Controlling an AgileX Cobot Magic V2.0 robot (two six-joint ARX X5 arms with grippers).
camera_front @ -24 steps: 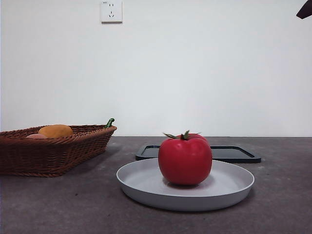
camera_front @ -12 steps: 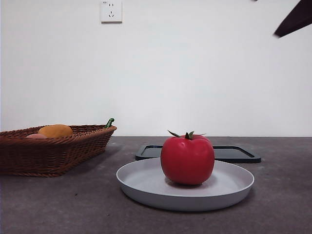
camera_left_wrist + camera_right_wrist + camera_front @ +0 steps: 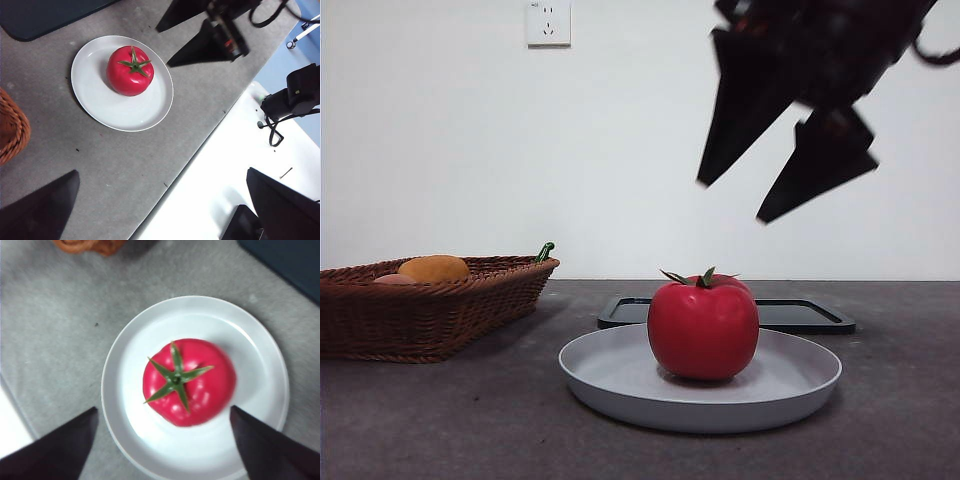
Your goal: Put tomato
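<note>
**Right gripper coming down over the tomato, nothing grabbed**

The right gripper (image 3: 785, 180) is seen up in the air above the tomato (image 3: 703, 328), off to the side a bit, jaws spread wide and nothing held between them. From its own wrist camera the tomato (image 3: 188, 381) is framed right between the two dark jaws, well below them, no contact at all. The same gripper (image 3: 200, 30) is also caught in the left wrist view, just past the plate.

The tomato is sat upright in the middle of a pale grey plate (image 3: 620, 385), green calyx pointing up. The plate is laid flat on the grey worktop (image 3: 440, 420).

Behind the plate, a flat black tray (image 3: 800, 315) is found, close to it but whether the two touch can't be told. Well away from the plate on the other side, a brown wicker basket (image 3: 430, 310) is set, with an orange-yellow fruit (image 3: 434, 268) showing above its rim.

The left gripper (image 3: 165, 210) is held high and back from the plate near the worktop edge, jaws also wide apart and empty. On the wall behind everything, a white socket (image 3: 548, 22) is mounted.
</note>
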